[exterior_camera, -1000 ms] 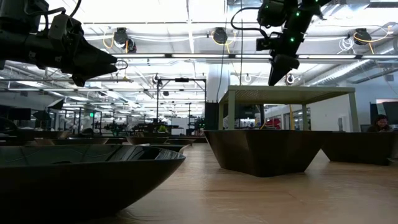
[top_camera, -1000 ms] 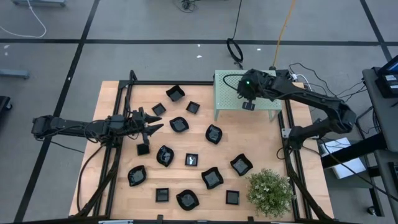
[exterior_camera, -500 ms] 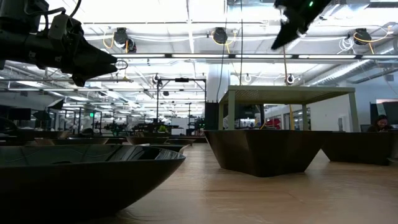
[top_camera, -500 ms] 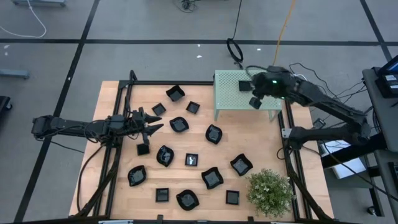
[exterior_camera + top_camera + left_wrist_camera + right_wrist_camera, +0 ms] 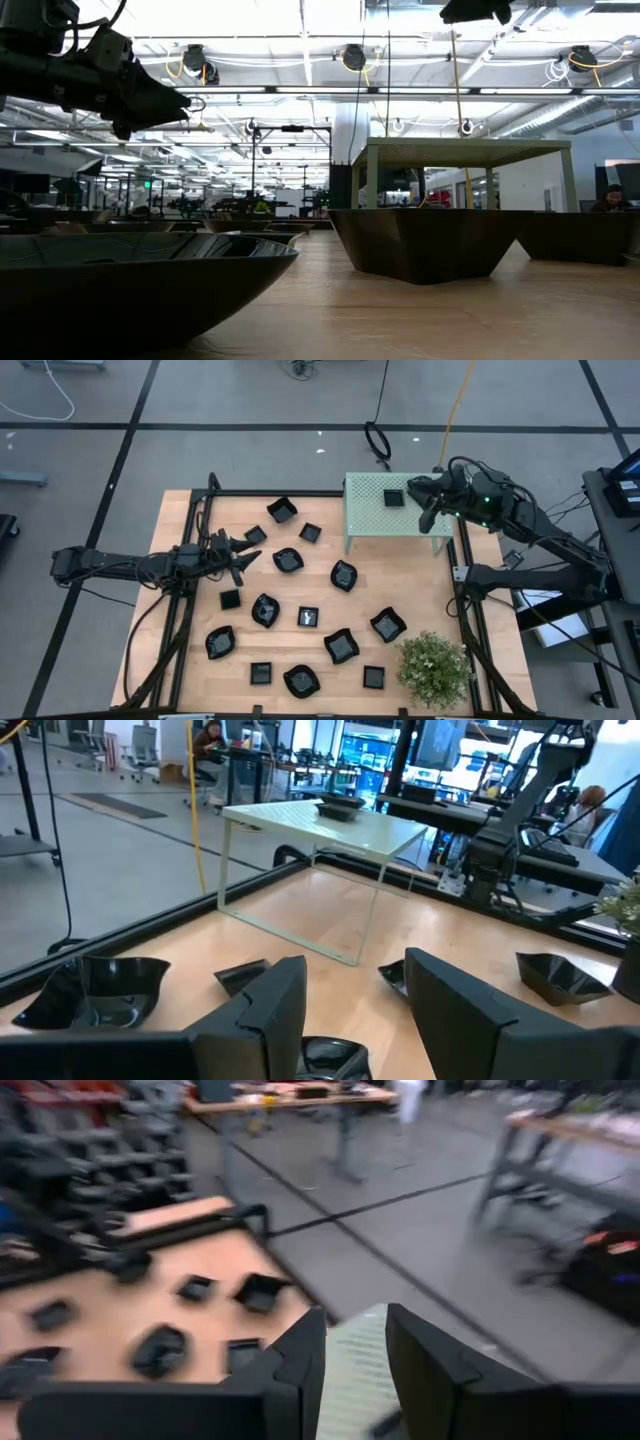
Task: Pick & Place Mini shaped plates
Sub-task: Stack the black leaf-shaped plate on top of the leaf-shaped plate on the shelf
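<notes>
Glossy black mini shaped plates (image 5: 342,646) lie scattered over the wooden table (image 5: 400,585), square ones and wavy-rimmed ones mixed, every one of them showing an empty hollow. Taking the table centre in the high view as the dial, a small green bushy plant (image 5: 433,668) stands nearest, at about five o'clock, with a square plate (image 5: 373,677) just beside it and a wavy one (image 5: 301,680) at six o'clock near the front edge. More plates sit around the middle, and a square one (image 5: 229,599) lies alone on the wood at about nine o'clock.

The left gripper (image 5: 238,563) hovers just beyond that plate, its two dark fingers (image 5: 440,1010) parted with a clear gap and nothing between them.

Farther off, at one o'clock, stands the pale green perforated stand (image 5: 375,520). Two plates rest on its top, apart from the rest; the left wrist view shows them as dark dishes on the raised surface.

The right gripper (image 5: 428,512) hangs above the stand's right part, close to those plates but clear of them, jaws slightly apart and holding nothing.
</notes>
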